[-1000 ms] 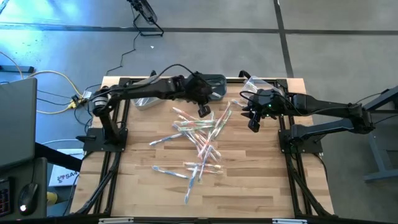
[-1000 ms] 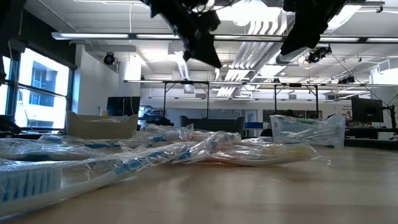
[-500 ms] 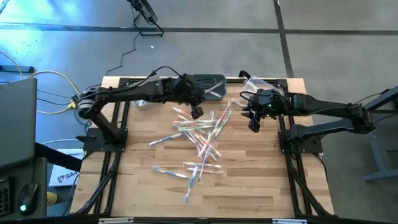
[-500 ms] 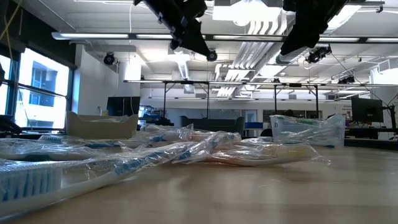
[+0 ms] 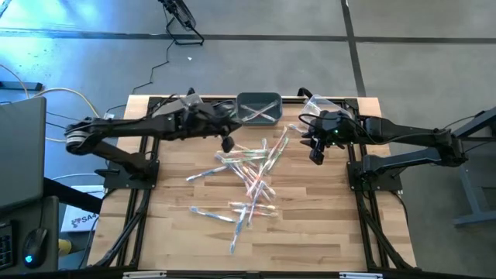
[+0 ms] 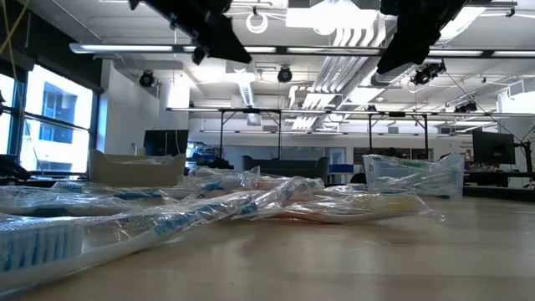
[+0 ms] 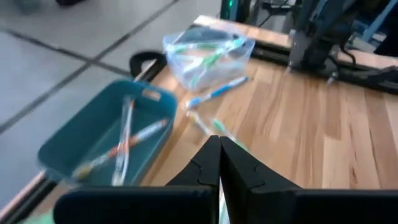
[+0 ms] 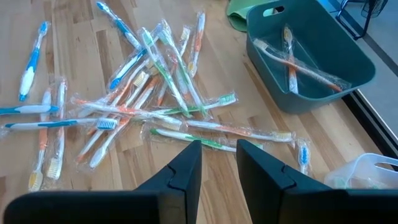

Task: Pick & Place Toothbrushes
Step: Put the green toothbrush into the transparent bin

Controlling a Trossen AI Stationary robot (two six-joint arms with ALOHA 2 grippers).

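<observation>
Many wrapped toothbrushes (image 5: 246, 172) lie in a loose pile mid-table, also in the right wrist view (image 8: 137, 106) and low view (image 6: 209, 205). Two more lie inside the teal bin (image 5: 240, 103) at the far edge (image 7: 62, 149). A clear bin (image 5: 319, 103) to its right holds several (image 7: 186, 46). My left gripper (image 5: 226, 144) hangs shut and holding nothing above the table, left of the pile's far end (image 7: 219, 146). My right gripper (image 5: 315, 155) hovers open right of the pile (image 8: 217, 155), near the clear bin.
A folded green cloth (image 8: 239, 9) lies beside the teal bin (image 8: 292, 99) on its left. Black frame rails run along the table's left, right and far edges. Bare wood lies toward the near edge. The clear bin (image 6: 410, 176) stands at right in the low view.
My left gripper has drawn back from over the teal bin's near side toward the table's left edge, rising in the low view, and the bin now shows uncovered. The right arm has kept still.
</observation>
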